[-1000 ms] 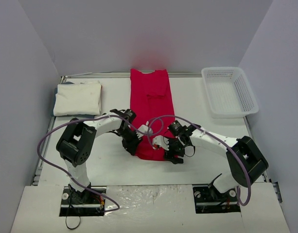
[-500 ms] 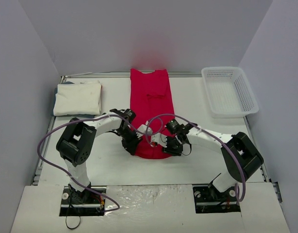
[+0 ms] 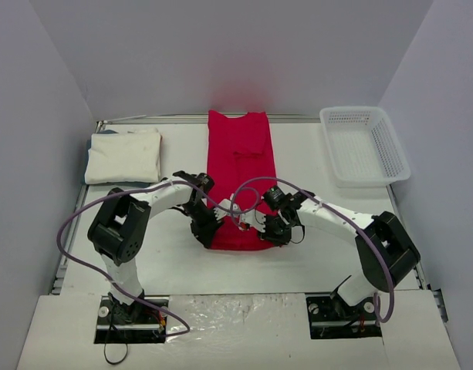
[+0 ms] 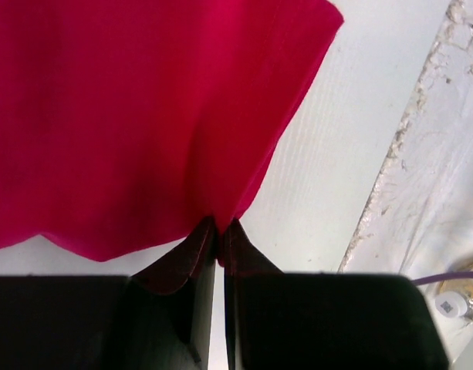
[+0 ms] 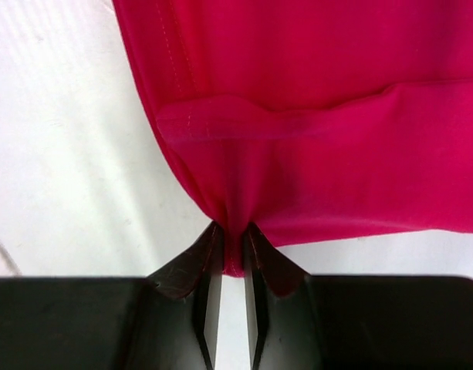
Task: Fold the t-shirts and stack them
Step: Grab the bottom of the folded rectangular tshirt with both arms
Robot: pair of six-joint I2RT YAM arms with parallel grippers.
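From above, the near corners of the red t-shirt (image 3: 240, 158) are hidden under the two wrists, so the pinch itself cannot be seen there. Each wrist camera shows only a cut-off patch of red cloth. The white t-shirt (image 3: 124, 156) shows as a folded rectangle, and its sleeves and collar are not visible.

There are at least three t-shirts, one white mesh basket (image 3: 352, 109) and two arms.

The red t-shirt lies flat as a long strip down the middle of the surface (image 3: 313, 166), with its far end at the far edge. The left jaws are closed on the near-left corner of its hem, where the cloth gathers to a point between the tips. The right jaws are pinched on the near-right corner, with a thin fold of red between them and a stitched fold just beyond. The pinched cloth seems slightly lifted, though the views do not settle it.

The white t-shirt sits at the far-left corner, well apart from both jaws. The basket sits at the far-right corner.
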